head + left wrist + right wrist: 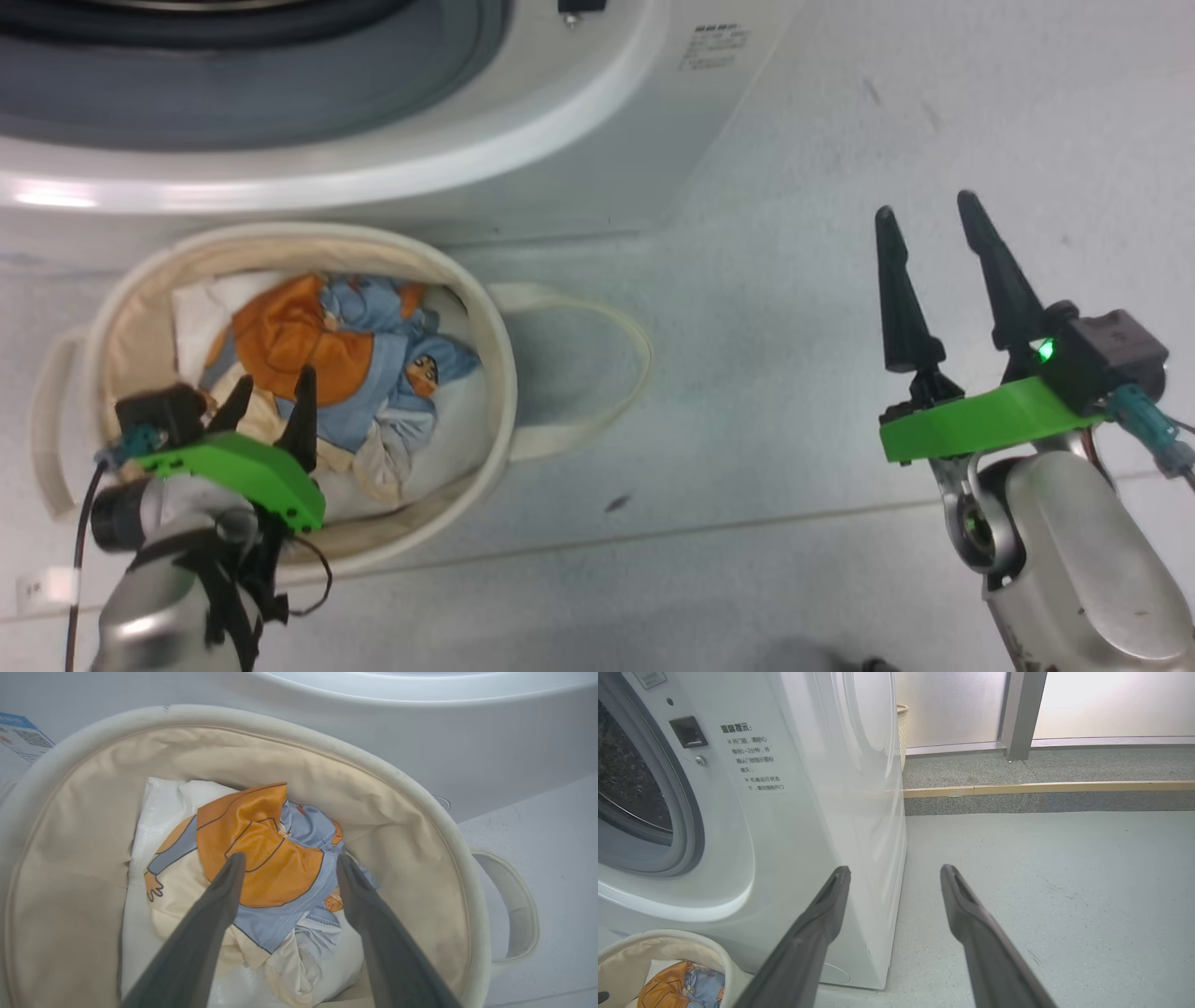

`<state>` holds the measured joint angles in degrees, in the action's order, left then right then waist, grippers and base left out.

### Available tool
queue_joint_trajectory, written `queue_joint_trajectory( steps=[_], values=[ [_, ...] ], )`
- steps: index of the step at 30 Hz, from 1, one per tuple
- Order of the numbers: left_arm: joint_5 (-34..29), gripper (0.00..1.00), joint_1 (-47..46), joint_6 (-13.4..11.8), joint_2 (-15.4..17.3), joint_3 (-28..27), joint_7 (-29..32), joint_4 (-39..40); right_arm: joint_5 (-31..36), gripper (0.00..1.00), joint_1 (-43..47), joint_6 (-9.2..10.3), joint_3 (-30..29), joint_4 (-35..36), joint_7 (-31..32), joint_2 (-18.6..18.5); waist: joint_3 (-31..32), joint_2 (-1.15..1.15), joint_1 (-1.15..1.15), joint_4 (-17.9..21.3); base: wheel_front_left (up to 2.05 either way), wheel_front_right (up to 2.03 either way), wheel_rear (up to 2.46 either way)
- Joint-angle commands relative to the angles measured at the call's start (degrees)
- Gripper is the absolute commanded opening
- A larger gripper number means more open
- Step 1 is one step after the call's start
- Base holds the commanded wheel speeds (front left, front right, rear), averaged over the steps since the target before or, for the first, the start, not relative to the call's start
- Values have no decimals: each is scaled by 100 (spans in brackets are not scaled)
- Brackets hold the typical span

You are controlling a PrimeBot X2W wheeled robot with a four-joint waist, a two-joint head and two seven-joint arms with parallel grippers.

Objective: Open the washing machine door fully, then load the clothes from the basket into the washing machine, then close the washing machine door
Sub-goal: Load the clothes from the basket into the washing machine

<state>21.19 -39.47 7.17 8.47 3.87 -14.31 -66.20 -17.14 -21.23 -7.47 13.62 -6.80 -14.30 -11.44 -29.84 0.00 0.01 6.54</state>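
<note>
left gripper open over the clothes, nothing taken up

the left gripper (275, 378) hangs inside the ring of the basket (280, 233), with its two dark fingers spread wide and pointed down at the clothes (345, 364). in the left wrist view the fingers straddle the orange and blue bundle. whether the tips touch the fabric cannot be confirmed. nothing is held. judgement: the spread is set to catch the raised orange fold when the fingers close.

the clothes lie heaped in the middle of the basket on white padding (201, 308), with the orange piece uppermost, blue beneath it and cream at the near side. the heap is tangled, so one pinch may lift several pieces or shed one at the rim.

the basket stands on the floor (794, 420) just in front of the washing machine (560, 168), with one loop handle (616, 373) lying out to the right. this placing keeps the carry to the drum short.

in the right wrist view the drum (621, 774) shows through an uncovered mouth, beside an empty latch socket (689, 731). the door is judged to be swung clear already, and loading to be the step in hand.

the right gripper (924, 205) is likewise open and empty. it is held well apart on the right over the floor, presumably to stay out of the left arm's path.
</note>
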Motion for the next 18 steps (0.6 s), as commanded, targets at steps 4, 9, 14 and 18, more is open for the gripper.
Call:
queue_joint_trajectory(
  steps=[4,9,14,18],
  values=[
    [-12,100,-312,32,215,72,-69,-120,152,100,-96,-2,-2,335,-70,-28,-601,0,-1,126,0,0,0],
    [168,100,-700,32,241,204,-69,-341,256,100,-231,-2,4,518,-70,-61,-1023,0,-1,158,0,0,0],
    [305,100,-1016,32,284,266,-69,-457,301,100,-320,-2,-38,678,-70,-97,-1306,0,-1,161,0,0,0],
    [421,100,-1276,32,350,314,-46,-575,378,100,-301,-2,-163,838,-56,-170,-1550,0,-1,161,0,0,0]
  ],
)
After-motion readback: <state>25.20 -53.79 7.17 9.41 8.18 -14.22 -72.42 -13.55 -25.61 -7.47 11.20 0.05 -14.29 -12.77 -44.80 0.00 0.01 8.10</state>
